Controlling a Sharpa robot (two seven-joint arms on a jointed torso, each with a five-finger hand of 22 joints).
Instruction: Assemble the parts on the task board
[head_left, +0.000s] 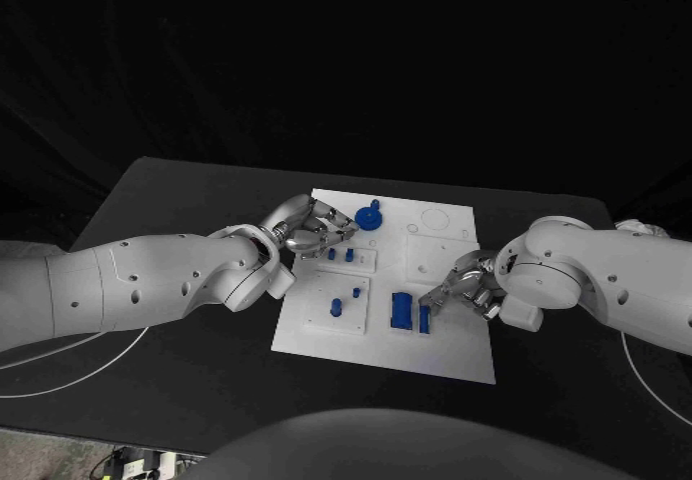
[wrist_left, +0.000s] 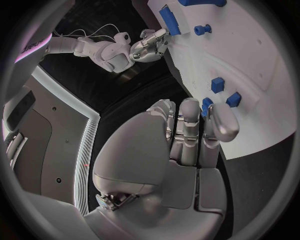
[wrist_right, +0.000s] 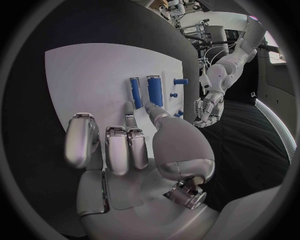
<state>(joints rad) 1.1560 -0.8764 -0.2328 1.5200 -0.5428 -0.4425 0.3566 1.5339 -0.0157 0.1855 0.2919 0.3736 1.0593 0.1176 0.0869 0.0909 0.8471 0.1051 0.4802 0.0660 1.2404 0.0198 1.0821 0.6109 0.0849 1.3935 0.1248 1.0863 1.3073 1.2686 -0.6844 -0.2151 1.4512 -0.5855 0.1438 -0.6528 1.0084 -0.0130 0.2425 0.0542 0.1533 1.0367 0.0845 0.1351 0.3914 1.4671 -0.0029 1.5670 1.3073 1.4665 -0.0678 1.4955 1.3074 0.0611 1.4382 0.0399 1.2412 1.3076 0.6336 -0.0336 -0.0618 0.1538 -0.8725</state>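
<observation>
Both hands hover at the task board (head_left: 447, 345), neither holding a part.

Your right hand (head_left: 459, 285) sits just beside the two long blue bars (head_left: 410, 312), fingers loosely spread and empty, thumb tip reaching toward the wider bar (wrist_right: 154, 90); the bars lie side by side, long axes running near to far across the board; your left hand (head_left: 310, 230) hangs by the small pegs (head_left: 340, 255) and round blue knob (head_left: 369, 217), fingers curled, nothing gripped as far as you can judge; the right hand is nearer the bars.
</observation>
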